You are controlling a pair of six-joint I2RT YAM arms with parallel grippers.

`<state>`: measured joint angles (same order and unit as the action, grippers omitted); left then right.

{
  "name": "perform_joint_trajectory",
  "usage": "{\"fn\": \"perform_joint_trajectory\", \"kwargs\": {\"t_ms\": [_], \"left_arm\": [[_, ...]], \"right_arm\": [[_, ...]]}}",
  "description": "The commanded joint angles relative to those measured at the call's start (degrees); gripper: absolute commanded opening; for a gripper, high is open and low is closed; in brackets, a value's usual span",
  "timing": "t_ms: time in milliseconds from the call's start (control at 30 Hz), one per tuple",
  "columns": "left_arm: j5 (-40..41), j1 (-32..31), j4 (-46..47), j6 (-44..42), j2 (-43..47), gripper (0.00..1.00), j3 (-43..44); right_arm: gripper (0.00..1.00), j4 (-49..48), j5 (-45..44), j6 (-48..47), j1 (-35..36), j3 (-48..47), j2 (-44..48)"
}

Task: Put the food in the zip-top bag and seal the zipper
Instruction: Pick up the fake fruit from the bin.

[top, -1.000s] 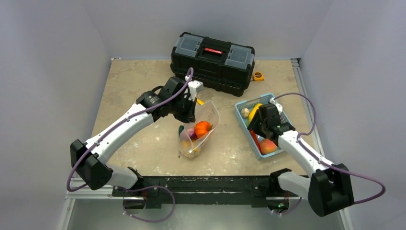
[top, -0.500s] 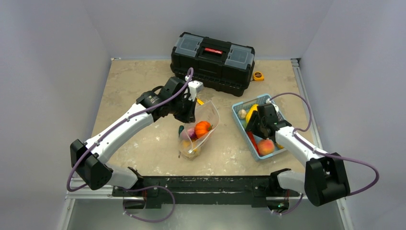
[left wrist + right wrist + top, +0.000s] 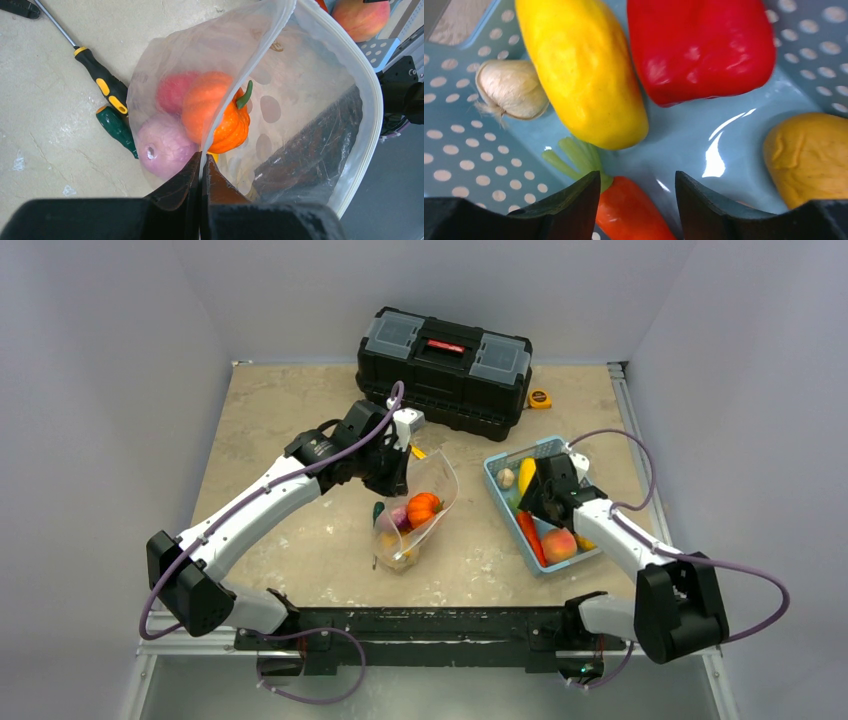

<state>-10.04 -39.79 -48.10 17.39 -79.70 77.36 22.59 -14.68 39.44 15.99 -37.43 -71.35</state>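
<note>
Zip-top bag (image 3: 418,510) stands mid-bench (image 3: 290,410) with its mouth open, the zipper (image 3: 371,85) unsealed along the rim. The left jaws are clenched on one edge of that mouth, the 2 fingers (image 3: 180,185) pressed together with the plastic between them. Below them, inside the bag, sit an orange pumpkin (image 3: 220,120), a red fruit (image 3: 170,92) and a purple one (image 3: 162,145). A yellow-handled screwdriver (image 3: 97,80) and a green-handled screwdriver (image 3: 117,130) lie on the bench just beside the bag.

The right jaws are released, held low inside the light blue basket (image 3: 454,135). The carrot (image 3: 629,210) lies between their 2 fingers (image 3: 569,210); contact cannot be told. Just beyond lie a yellow squash (image 3: 579,70), a red pepper (image 3: 699,45) and a garlic bulb (image 3: 511,90).
</note>
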Motion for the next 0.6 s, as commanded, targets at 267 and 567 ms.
{"fn": "perform_joint_trajectory", "kwargs": {"t_ms": [267, 567], "left_arm": [[-0.41, -0.05, -0.24, -0.54, -0.36, 0.0, 2.75], [-0.38, -0.03, -0.19, -0.38, 0.5, 0.0, 2.56]], "right_arm": [[0.63, 4.91, 1.34, -6.97, -0.26, -8.24, 5.69], [0.7, 3.96, 1.43, -7.84, -0.26, -8.36, 5.29]]}}
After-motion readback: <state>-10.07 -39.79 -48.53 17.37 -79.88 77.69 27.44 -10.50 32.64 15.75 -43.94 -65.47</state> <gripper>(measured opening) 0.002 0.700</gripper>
